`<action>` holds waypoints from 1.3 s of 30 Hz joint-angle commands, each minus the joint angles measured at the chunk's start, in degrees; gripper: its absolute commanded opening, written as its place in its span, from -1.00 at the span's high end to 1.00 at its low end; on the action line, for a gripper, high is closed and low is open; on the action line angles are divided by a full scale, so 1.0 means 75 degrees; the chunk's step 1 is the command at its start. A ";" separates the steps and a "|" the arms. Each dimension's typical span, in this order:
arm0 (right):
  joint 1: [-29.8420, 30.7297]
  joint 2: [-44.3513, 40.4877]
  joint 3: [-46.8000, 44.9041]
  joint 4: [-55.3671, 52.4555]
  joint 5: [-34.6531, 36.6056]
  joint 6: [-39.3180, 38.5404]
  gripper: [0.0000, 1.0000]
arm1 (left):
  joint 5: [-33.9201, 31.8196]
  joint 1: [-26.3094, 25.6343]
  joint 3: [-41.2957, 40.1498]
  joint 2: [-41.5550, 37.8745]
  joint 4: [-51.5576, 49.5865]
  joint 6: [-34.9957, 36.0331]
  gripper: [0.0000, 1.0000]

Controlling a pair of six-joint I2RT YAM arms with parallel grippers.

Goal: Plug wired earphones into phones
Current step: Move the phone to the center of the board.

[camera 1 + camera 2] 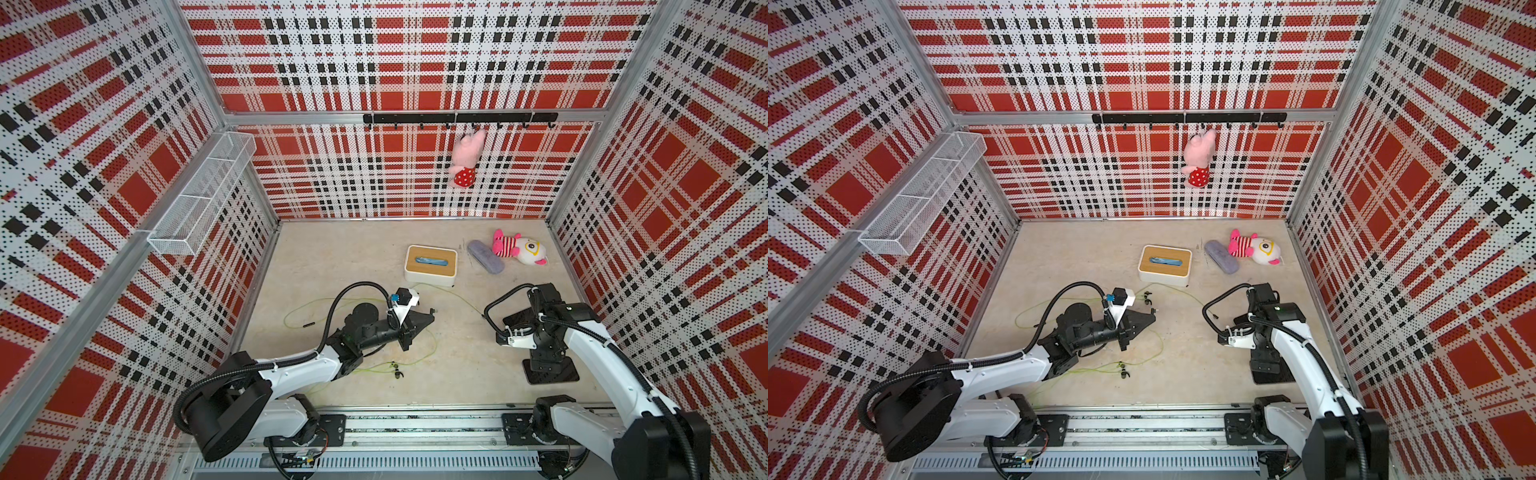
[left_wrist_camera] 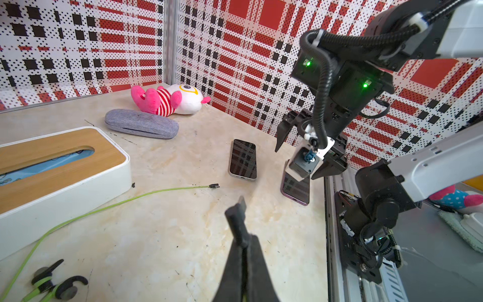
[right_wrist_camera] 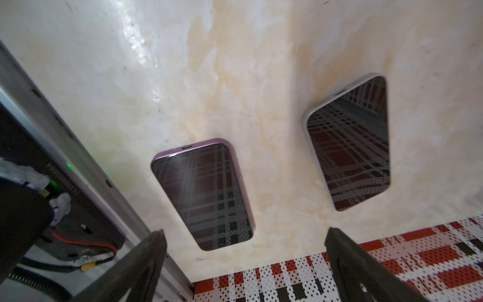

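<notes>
2 phones [image 3: 202,194] & 2 earphone sets [image 2: 66,289] on tbl [image 1: 353,257].

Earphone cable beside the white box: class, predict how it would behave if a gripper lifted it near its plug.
The earphone cable lies in loose curves, so it is probably floppy and would drape. It looks thin, so likely very light. Its small plug would probably dangle rather than hold its aim.
</notes>
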 commanded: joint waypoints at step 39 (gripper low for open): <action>-0.0871 0.0468 -0.2326 0.2343 0.0296 -0.1798 -1.00 | -0.0373 -0.0511 -0.0138 -0.0366 -0.0218 0.0612 1.00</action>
